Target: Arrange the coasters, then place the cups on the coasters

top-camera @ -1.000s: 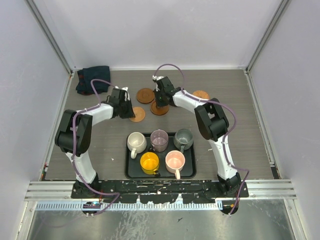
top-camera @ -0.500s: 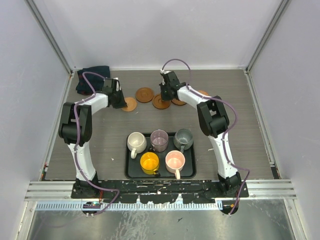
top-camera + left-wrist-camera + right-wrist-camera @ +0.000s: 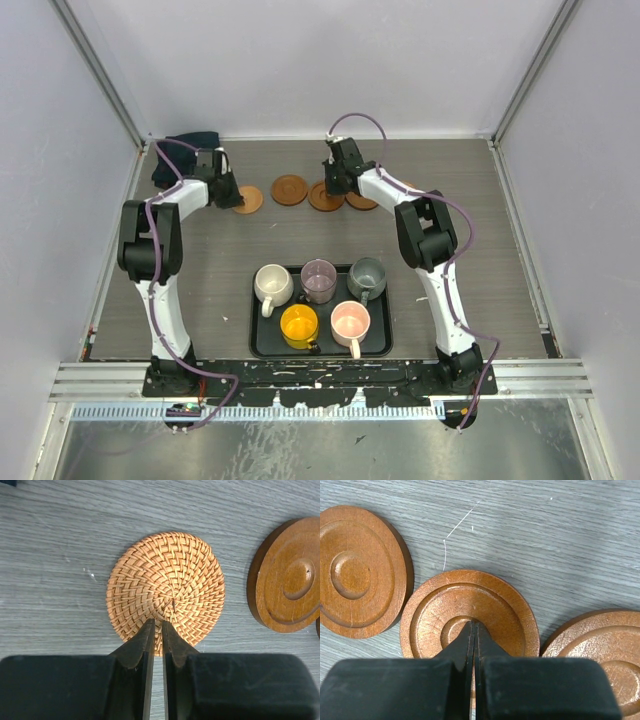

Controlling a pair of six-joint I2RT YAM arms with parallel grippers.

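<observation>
At the top view's upper left, the left claw (image 3: 155, 630), all but closed and gripping nothing, sets its tips on the woven coaster (image 3: 165, 575) lying flat on the tabletop (image 3: 200, 290), probably to slide it into the row. Rightward, the right claw (image 3: 472, 630), fully closed and empty, points into the middle wooden coaster (image 3: 495, 607), likely for the same reason. Whether either claw actually touches its coaster is unclear, and the claw bodies hide each near rim. The cups (image 3: 319, 281) sit in the tray (image 3: 262, 345).
</observation>
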